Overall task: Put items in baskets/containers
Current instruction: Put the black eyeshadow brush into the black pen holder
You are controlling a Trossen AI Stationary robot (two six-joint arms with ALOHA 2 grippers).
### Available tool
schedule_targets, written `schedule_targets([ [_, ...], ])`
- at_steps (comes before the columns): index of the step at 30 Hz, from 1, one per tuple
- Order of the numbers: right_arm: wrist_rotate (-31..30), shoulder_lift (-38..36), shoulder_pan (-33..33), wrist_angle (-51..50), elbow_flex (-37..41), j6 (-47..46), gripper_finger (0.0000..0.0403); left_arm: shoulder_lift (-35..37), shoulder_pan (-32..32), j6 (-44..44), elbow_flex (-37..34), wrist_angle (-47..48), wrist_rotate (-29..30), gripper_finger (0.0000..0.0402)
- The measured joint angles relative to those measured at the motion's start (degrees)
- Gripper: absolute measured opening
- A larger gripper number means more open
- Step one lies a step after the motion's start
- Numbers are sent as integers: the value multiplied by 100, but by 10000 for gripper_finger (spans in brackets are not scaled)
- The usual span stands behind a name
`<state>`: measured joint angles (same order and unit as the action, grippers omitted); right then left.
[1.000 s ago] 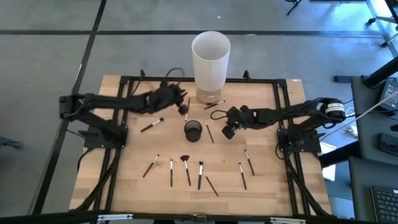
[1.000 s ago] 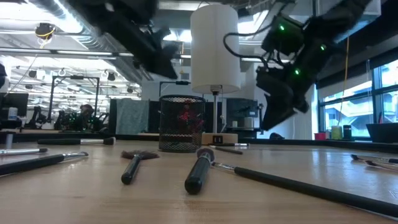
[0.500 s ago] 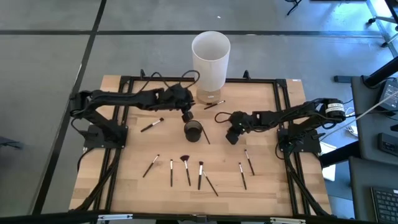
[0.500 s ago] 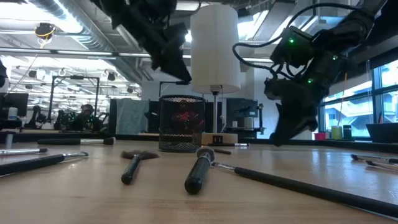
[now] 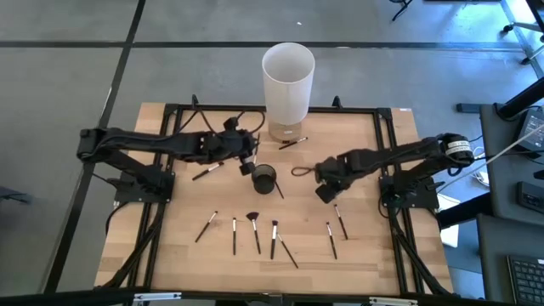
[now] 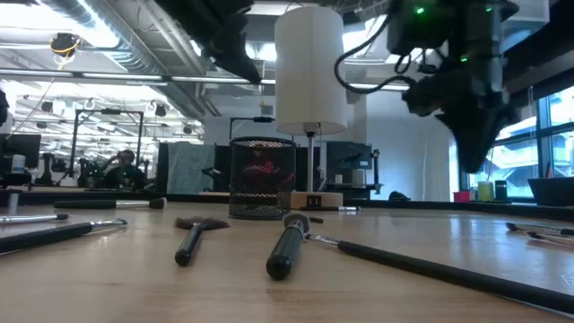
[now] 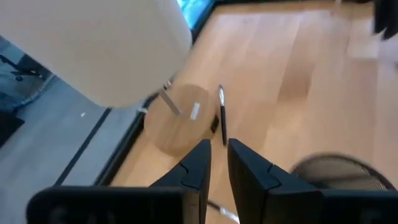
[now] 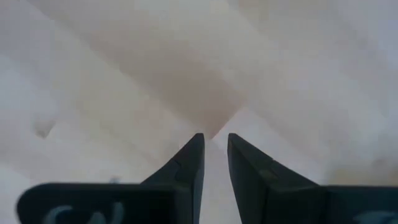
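Note:
Several thin dark makeup brushes lie flat on the wooden table, most in a row near its front (image 5: 254, 229), two at the right (image 5: 340, 221), one beside the left arm (image 5: 206, 170) and one by the cup (image 5: 278, 185). The small dark mesh cup (image 5: 264, 177) (image 6: 262, 178) stands upright at mid-table. My left gripper (image 5: 244, 165) (image 7: 217, 152) hovers just left of the cup, its fingers nearly together with nothing between the tips. My right gripper (image 5: 325, 192) (image 8: 214, 140) hangs slightly open over bare wood, right of the cup.
The tall white cylinder (image 5: 287, 81) on its round wooden base (image 7: 180, 121) stands behind the cup, with one brush (image 5: 291, 142) beside the base. A dark cable loop (image 5: 299, 172) lies between the cup and the right gripper. A black frame edges the table.
My left gripper swung from near the white cylinder's base toward the cup, then drew back a little to the cup's left. My right gripper moved away from the cup, toward the table's right and near edges, and now points down over bare wood.

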<state>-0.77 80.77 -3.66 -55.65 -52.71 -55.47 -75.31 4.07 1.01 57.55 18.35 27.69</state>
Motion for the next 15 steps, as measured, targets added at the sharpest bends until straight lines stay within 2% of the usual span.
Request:
schedule_targets([
  [3, 664, 0, -337, 119, 179, -708, 73, 104, -169, -72, -1, 315, 6, 54],
  [5, 845, 0, -550, 279, 247, -1161, 80, 147, -270, -66, -1, 425, 134, 56],
  [10, 486, 0, -867, 652, 436, -1811, 113, 210, -366, -24, -1, 442, 686, 56],
  [15, 456, 19, -949, 709, 666, -1953, 145, 210, -355, -17, -6, 502, 990, 62],
])
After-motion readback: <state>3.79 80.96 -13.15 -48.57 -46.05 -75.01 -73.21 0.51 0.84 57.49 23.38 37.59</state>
